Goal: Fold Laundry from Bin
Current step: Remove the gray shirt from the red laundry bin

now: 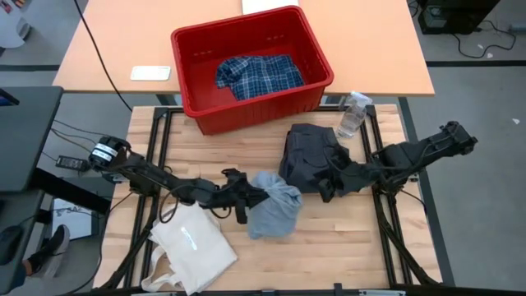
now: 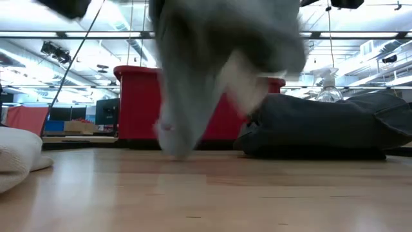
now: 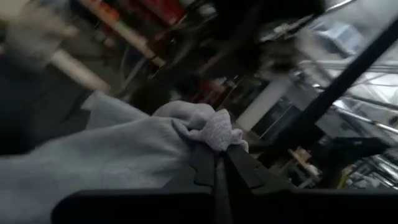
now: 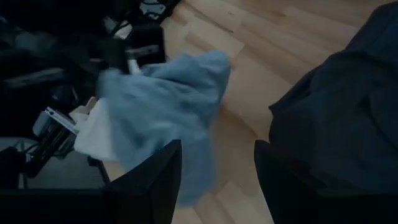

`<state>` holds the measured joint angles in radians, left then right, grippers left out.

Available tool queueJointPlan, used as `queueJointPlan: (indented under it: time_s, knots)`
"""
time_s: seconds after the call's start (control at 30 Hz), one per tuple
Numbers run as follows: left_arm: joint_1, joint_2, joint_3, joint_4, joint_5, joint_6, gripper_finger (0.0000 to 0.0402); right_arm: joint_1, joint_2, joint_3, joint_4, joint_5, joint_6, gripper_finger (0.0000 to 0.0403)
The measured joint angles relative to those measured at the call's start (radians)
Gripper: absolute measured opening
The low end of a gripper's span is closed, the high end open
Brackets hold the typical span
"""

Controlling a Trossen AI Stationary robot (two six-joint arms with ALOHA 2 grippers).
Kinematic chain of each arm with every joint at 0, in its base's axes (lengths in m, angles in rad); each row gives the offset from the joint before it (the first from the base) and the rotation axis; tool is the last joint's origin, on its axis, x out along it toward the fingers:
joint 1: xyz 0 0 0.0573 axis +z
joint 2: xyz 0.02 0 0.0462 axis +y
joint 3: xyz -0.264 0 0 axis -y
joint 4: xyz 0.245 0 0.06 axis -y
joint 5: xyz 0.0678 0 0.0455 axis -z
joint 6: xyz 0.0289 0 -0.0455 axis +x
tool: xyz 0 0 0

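The left gripper (image 1: pixel 261 196) is clenched on a bunched light grey garment (image 1: pixel 275 207), which blocks part of the low view. The right gripper (image 1: pixel 323 191) stands released beside one dark pile (image 1: pixel 311 156). One plaid shirt (image 1: pixel 257 76) lies in the red bin (image 1: pixel 316 83), far side.

The left gripper (image 1: pixel 261 196) is pinching a light grey garment (image 1: pixel 275 210) beside the cream tote (image 1: pixel 193 245), while the right gripper (image 1: pixel 323 186) is hovering at the dark pile (image 1: pixel 311 154) (plaid shirt (image 1: pixel 257 76) is lying in the red bin (image 1: pixel 251 66)).
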<state>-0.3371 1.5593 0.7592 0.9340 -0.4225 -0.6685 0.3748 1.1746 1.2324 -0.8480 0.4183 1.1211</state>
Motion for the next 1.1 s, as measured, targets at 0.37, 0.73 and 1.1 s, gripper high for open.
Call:
queueJointPlan:
  time_s: [0.37,0.73,1.1]
  knots:
    - [0.008,0.025,0.184,-0.430,0.002,0.003,0.0046,-0.050,-0.080,0.000,-0.020,-0.058,-0.148,0.0208]
    - [0.044,0.063,0.182,-0.923,0.044,-0.227,0.0155,0.013,-0.011,-0.129,0.027,-0.226,-0.401,0.0209]
    - [0.025,-0.136,0.186,-1.014,0.057,0.065,0.0207,0.063,0.222,-0.242,0.303,-0.200,-1.204,0.0209]
